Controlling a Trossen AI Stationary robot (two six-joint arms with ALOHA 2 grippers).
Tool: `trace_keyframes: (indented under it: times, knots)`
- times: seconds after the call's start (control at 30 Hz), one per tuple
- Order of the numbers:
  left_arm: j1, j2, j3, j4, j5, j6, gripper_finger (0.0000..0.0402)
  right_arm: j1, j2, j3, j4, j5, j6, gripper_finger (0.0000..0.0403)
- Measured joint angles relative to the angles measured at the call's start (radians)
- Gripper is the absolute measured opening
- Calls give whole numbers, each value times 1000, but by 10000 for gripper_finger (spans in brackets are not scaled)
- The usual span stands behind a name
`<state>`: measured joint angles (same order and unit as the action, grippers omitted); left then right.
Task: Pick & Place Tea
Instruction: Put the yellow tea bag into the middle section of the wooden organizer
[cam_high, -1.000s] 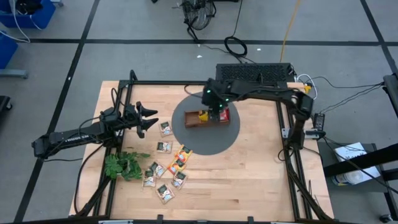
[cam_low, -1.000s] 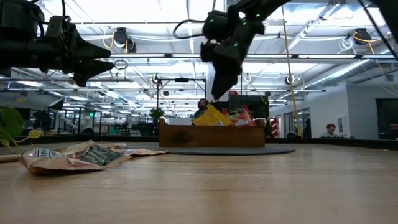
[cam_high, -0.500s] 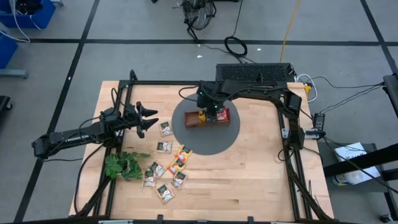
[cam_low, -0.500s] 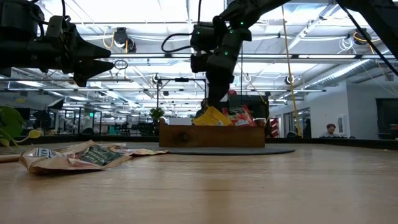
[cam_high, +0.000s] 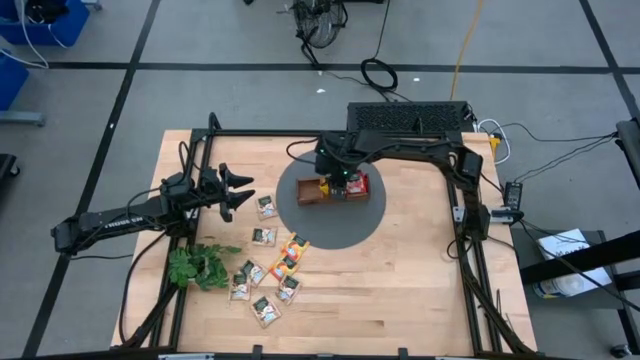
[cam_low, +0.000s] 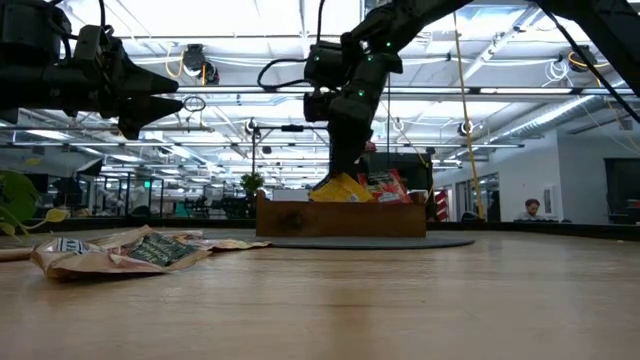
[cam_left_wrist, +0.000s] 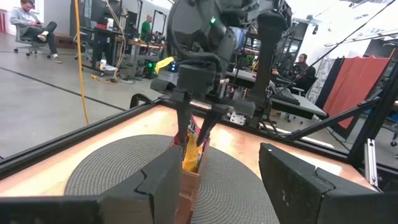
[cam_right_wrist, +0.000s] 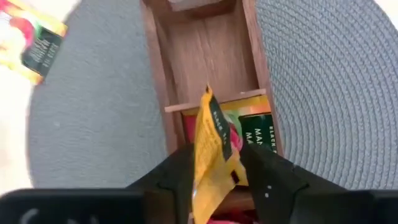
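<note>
Right gripper (cam_right_wrist: 214, 171) pinching a yellow sachet (cam_right_wrist: 212, 143) above the tray (cam_right_wrist: 163, 87), grip plain only in wrist view, left gripper (cam_high: 243, 194) agape, empty

Right hand (cam_right_wrist: 214, 171) points down, pinching (fingers nearly together) — left hand (cam_high: 236, 192) hovers spread.

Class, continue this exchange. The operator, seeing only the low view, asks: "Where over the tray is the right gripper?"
Observer: The right gripper is over the tray's middle compartment, at an upright orange-yellow sachet.
Operator: Any compartment free?
Observer: The end compartment nearest the left arm shows bare wood.
Operator: Where are the loose sachets?
Observer: The loose sachets lie scattered between the plant sprig and the grey mat.
</note>
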<state>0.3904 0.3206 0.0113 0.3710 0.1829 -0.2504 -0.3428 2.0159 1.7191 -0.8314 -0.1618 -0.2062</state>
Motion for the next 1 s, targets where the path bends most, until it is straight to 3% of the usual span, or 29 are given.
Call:
trace_keyframes:
  times: [0.23, 0.63, 0.87, 1.0]
  knots:
    - [0, 0, 0, 0, 0, 0, 214, 4, 14, -1, 10, 1, -50, 9]
    - [0, 0, 0, 0, 0, 0, 214, 16, 0, -1, 106, 1, -11, 1]
    - [0, 0, 0, 0, 0, 0, 214, 33, 0, -1, 132, 7, 117, 0]
    - [0, 0, 0, 0, 0, 0, 214, 50, 0, -1, 132, 88, 143, 0]
